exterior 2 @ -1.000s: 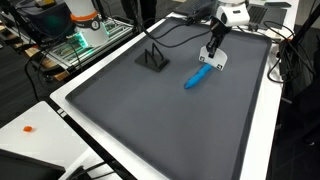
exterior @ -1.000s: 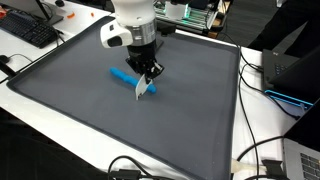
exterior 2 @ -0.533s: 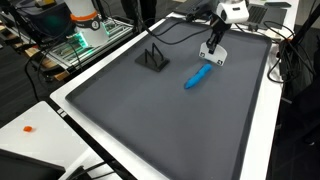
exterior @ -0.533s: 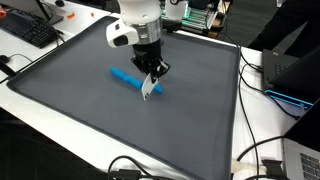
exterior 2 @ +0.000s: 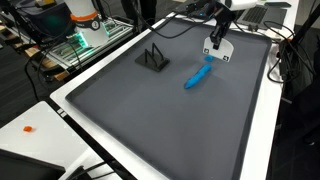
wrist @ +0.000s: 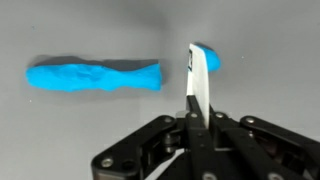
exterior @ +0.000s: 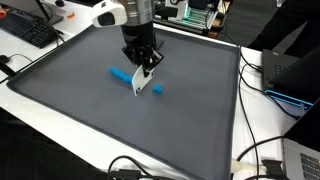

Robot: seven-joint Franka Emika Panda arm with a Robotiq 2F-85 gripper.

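Note:
My gripper (exterior: 143,68) is shut on a thin white blade (exterior: 141,86) that points down at the grey mat (exterior: 80,95). A long blue dough roll (exterior: 122,75) lies just beside the blade. A small blue piece (exterior: 158,88) lies on the blade's other side, apart from the roll. In the wrist view the blade (wrist: 198,85) stands between the roll (wrist: 95,77) and the small piece (wrist: 209,58), clamped in the jaws (wrist: 195,125). In an exterior view the gripper (exterior 2: 217,44) hovers above the end of the roll (exterior 2: 198,75).
A small black stand (exterior 2: 153,58) sits on the mat away from the roll. A keyboard (exterior: 28,30) lies beyond the mat's raised rim. Cables (exterior: 262,150) and a laptop (exterior: 300,160) lie beside the mat. A cart with electronics (exterior 2: 80,35) stands nearby.
The gripper has risen with the blade. The small blue piece now shows apart from the roll.

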